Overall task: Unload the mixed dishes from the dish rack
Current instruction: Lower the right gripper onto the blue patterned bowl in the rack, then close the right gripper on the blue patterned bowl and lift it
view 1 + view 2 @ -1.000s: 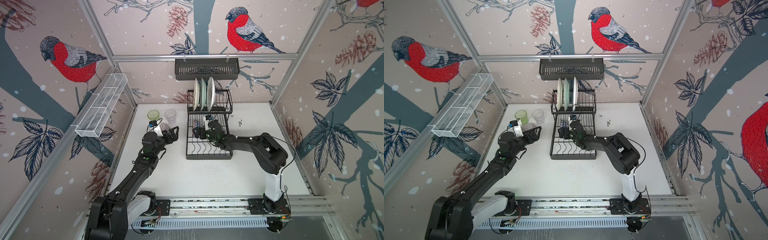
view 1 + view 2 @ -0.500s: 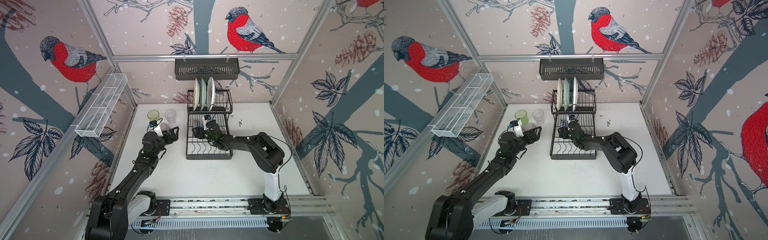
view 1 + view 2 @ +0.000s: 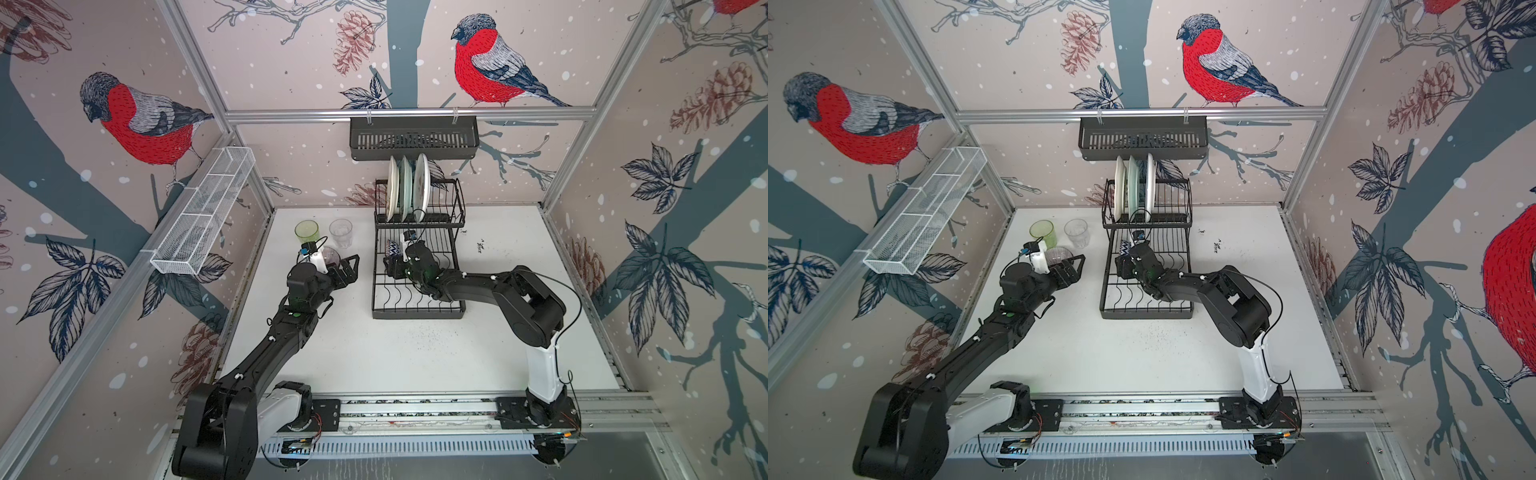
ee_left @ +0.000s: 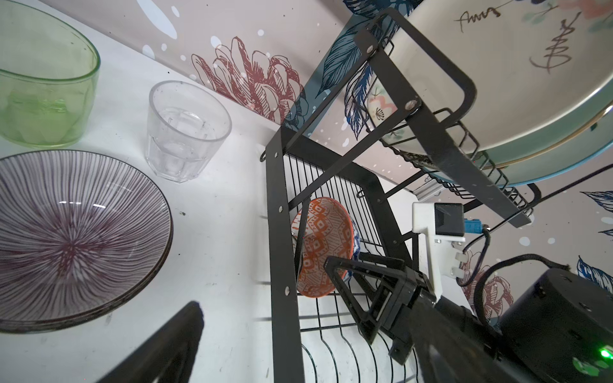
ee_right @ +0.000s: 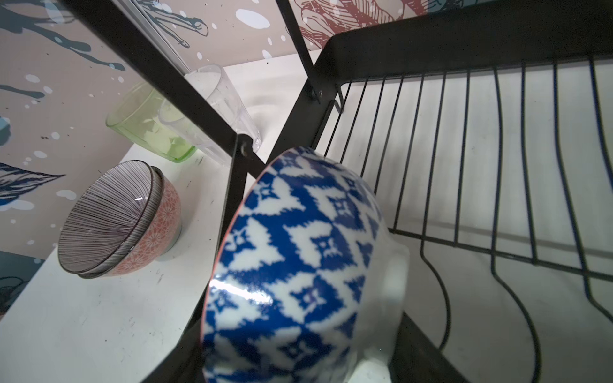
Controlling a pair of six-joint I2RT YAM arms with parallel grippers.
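The right gripper (image 4: 345, 262) has its jaws at the rim of the blue-patterned bowl (image 5: 298, 265), which stands on edge at the 10 o'clock corner of the dish rack (image 3: 417, 309)'s lower tier. I cannot tell whether they grip it. The left gripper (image 3: 345, 268) has its jaws wide apart and empty, beside the stacked bowls (image 4: 73, 232) on the tabletop (image 3: 395, 357) at the rack's 9 o'clock.

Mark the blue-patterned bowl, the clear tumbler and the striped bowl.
blue-patterned bowl (image 5: 298, 265), right wrist view, on its outer wall.
clear tumbler (image 4: 187, 132), left wrist view, middle of the glass body.
striped bowl (image 4: 76, 238), left wrist view, on its inner surface.
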